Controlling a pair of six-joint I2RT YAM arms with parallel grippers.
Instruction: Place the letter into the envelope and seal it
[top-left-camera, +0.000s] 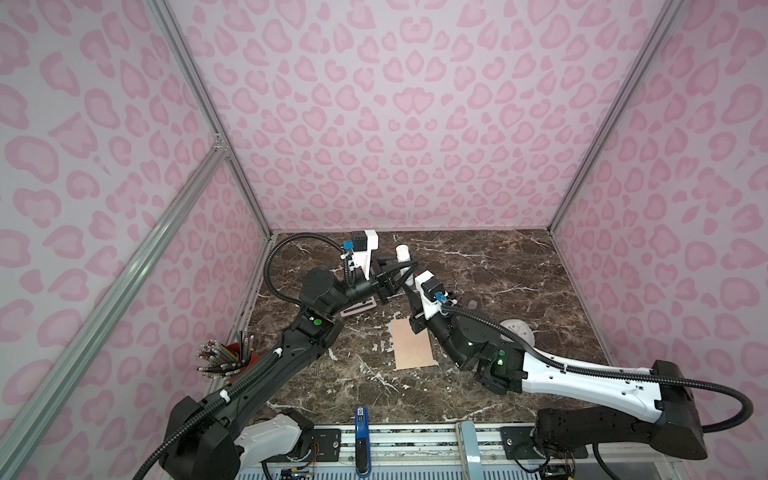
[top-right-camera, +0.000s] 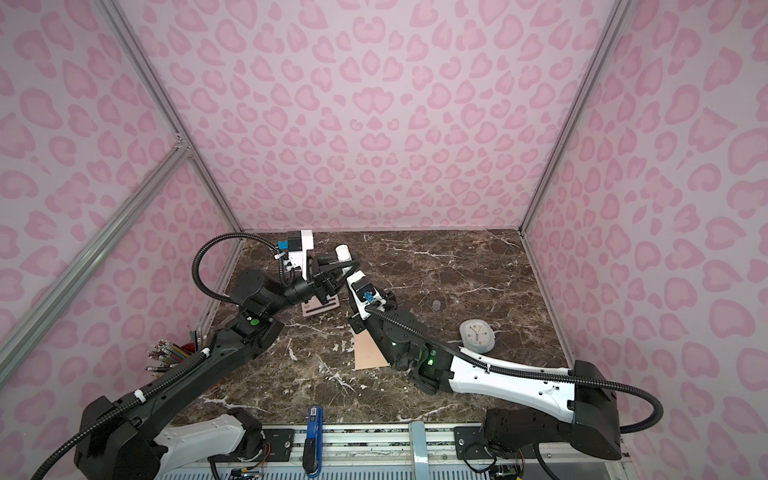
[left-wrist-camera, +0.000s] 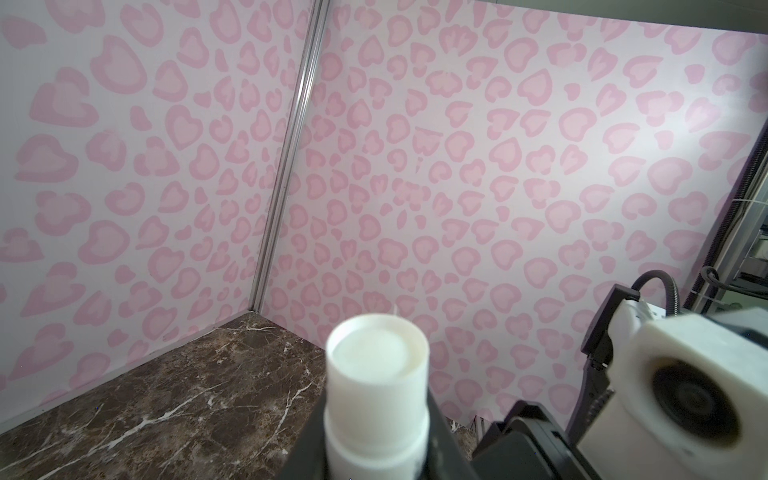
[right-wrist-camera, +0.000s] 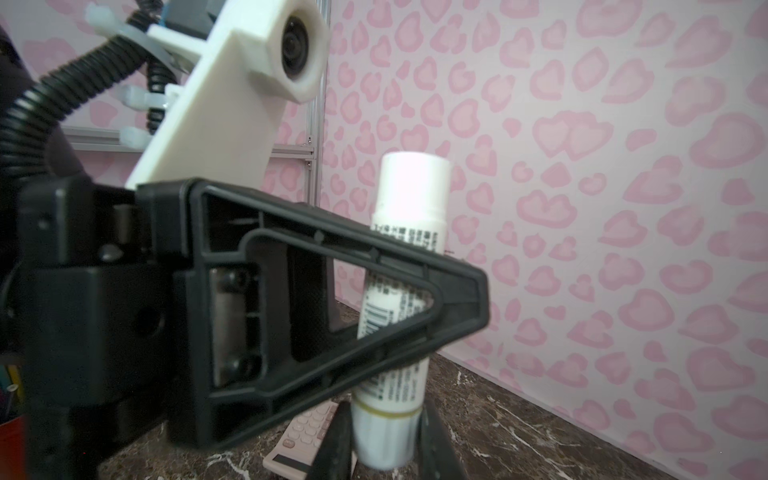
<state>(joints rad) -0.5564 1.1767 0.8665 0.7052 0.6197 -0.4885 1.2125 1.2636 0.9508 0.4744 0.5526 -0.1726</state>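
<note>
The peach envelope (top-left-camera: 413, 343) (top-right-camera: 370, 351) lies flat on the marble table, partly covered by my right arm in both top views. The letter is hidden. Both grippers hold one white glue stick (top-left-camera: 403, 252) (top-right-camera: 343, 252) upright above the table's back left. My left gripper (top-left-camera: 401, 270) (left-wrist-camera: 376, 453) is shut on its upper body, and one black finger (right-wrist-camera: 332, 291) crosses the tube in the right wrist view. My right gripper (right-wrist-camera: 384, 440) is shut on the stick's lower end (right-wrist-camera: 386, 432). The stick's top end (left-wrist-camera: 376, 365) stands at the bottom middle of the left wrist view.
A pink calculator (top-left-camera: 359, 309) (top-right-camera: 320, 309) (right-wrist-camera: 307, 432) lies under the grippers. A red cup of pencils (top-left-camera: 226, 357) stands at the left edge. A round white clock (top-right-camera: 478, 334) and a small grey cap-like piece (top-right-camera: 436, 306) lie to the right. A blue tool (top-left-camera: 361, 436) rests on the front rail.
</note>
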